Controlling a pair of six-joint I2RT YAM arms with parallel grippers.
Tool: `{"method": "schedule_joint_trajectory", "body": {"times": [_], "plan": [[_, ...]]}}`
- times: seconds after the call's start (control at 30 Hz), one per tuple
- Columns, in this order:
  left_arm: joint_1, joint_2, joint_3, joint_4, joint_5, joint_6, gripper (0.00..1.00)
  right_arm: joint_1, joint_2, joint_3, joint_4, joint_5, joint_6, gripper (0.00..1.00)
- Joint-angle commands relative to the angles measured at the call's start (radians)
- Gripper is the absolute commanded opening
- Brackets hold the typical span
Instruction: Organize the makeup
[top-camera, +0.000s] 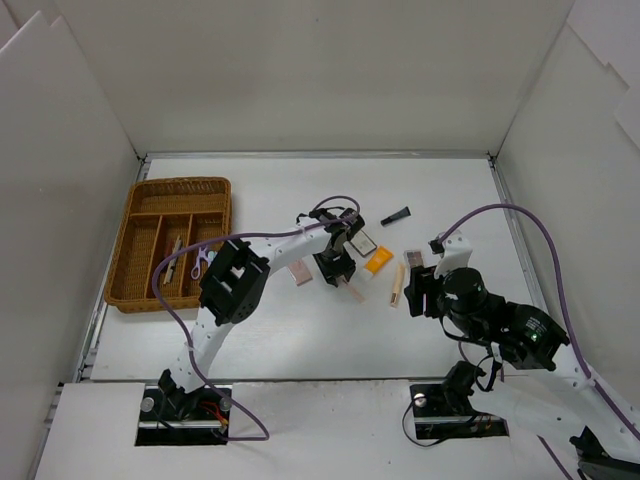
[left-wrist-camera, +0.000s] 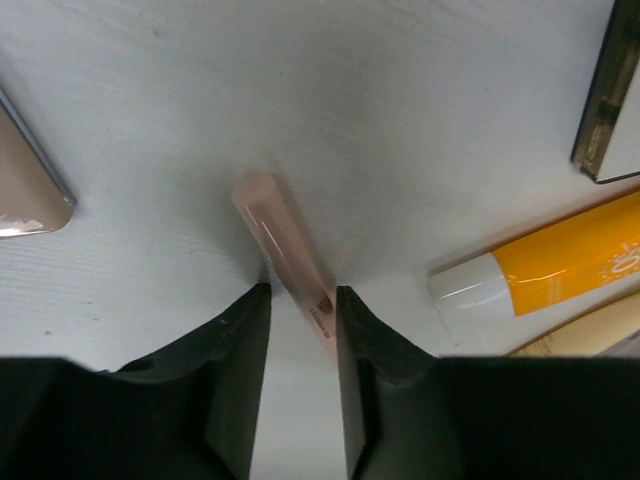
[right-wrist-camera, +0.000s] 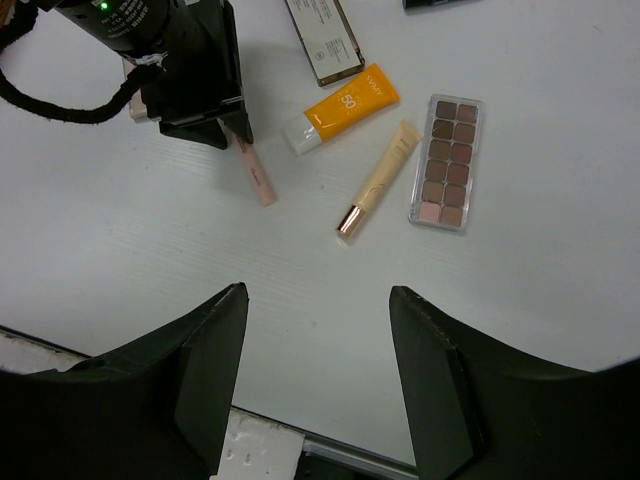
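Two items (top-camera: 190, 262) lie in the wicker tray (top-camera: 172, 243).

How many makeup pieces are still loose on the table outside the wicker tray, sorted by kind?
tubes: 2, orange tube and beige tube
pink stick: 1
eyeshadow palette: 1
black-edged case: 1
pink compact: 1
small black piece, too small to identify: 1
Total: 7
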Motion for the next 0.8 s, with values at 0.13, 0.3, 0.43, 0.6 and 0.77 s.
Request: {"method": "schedule_joint_trajectory", "body": {"times": [0.13,0.3,0.43,0.6,0.77], "plan": [[-0.006,-0.007,-0.024,-0.066,-0.012,0.032,0.06,-0.006,0.01,0.0,0.016,0.01,-0.005,0.56],[-0.006,-0.113,-0.035,-0.115,-0.116,0.135,0.0,-0.007,0.025,0.009,0.016,0.005,-0.008,0.56],[0.044,-0.243,-0.023,-0.193,-0.239,0.279,0.0,-0.007,0.05,0.029,0.018,0.005,-0.017,0.56],[0.181,-0.505,-0.118,-0.217,-0.434,0.55,0.0,-0.007,0.1,0.047,0.036,0.006,-0.034,0.56],[0.41,-0.683,-0.228,-0.155,-0.526,0.832,0.0,-0.007,0.146,0.047,0.059,0.002,-0.046,0.56]]}}
